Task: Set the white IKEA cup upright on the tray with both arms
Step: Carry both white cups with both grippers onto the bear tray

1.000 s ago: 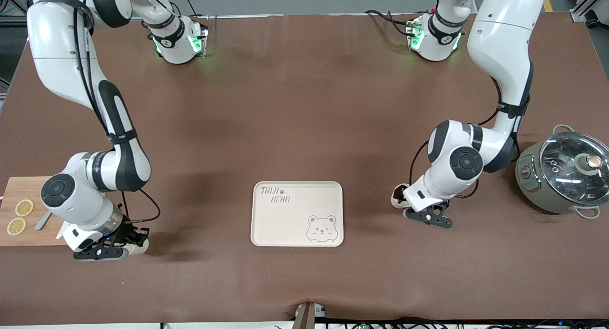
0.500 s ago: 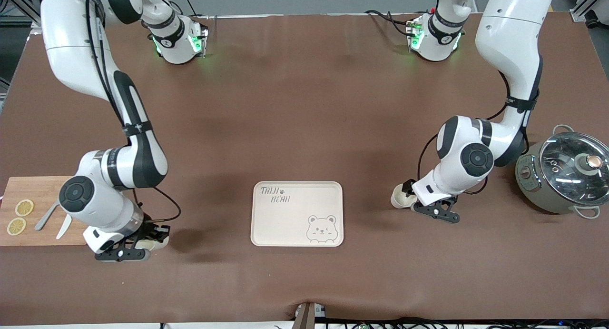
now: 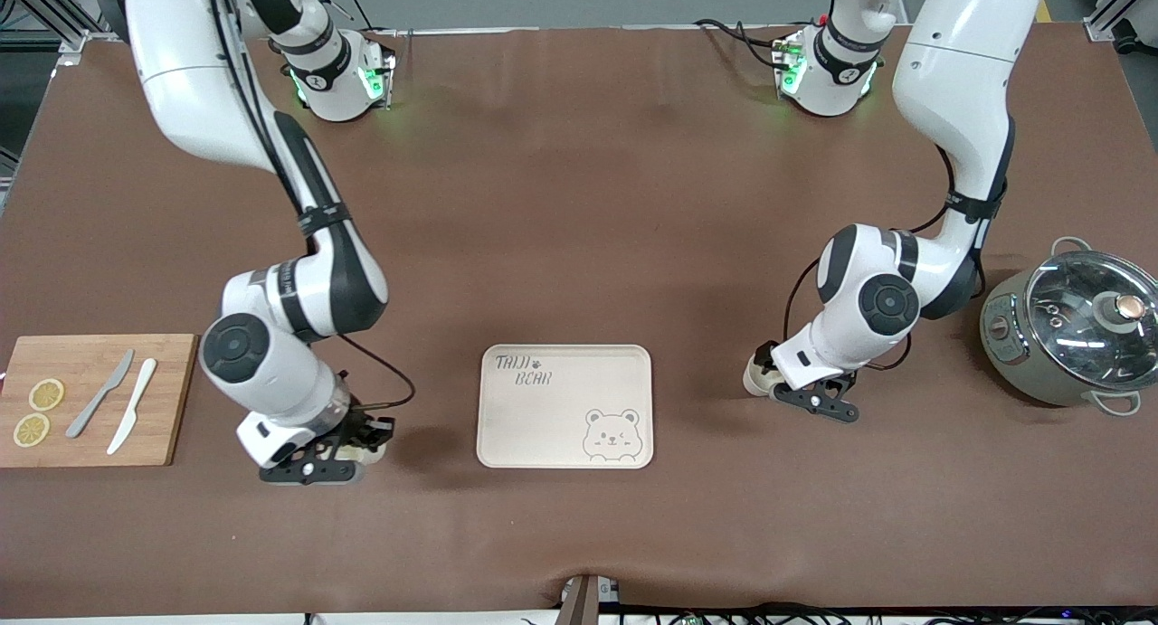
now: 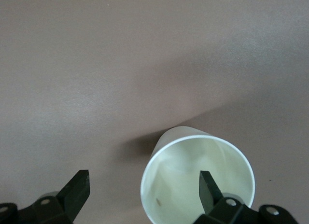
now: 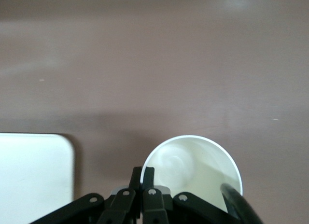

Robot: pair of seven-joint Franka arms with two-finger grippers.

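The cream tray [image 3: 543,426] with "TAIJI BEAR" lettering lies near the table's middle; its corner shows in the right wrist view [image 5: 34,175]. My right gripper [image 3: 355,449] is shut on the rim of an upright white cup [image 3: 374,451], low over the table between the cutting board and the tray. In the right wrist view [image 5: 143,178] the fingers pinch the cup's wall [image 5: 193,168]. My left gripper [image 3: 776,385] is open at a second upright white cup [image 3: 754,381] standing beside the tray toward the left arm's end. In the left wrist view [image 4: 144,179] one finger is inside this cup [image 4: 193,185] and one outside.
A wooden cutting board [image 3: 172,399] with two lemon slices [image 3: 36,412] and two knives [image 3: 113,403] lies at the right arm's end. A grey-green pot with a glass lid [image 3: 1077,331] stands at the left arm's end.
My right arm has carried its cup from beside the cutting board toward the tray, uncovering the knives. My left gripper shifted slightly around its cup, which stayed where it was.
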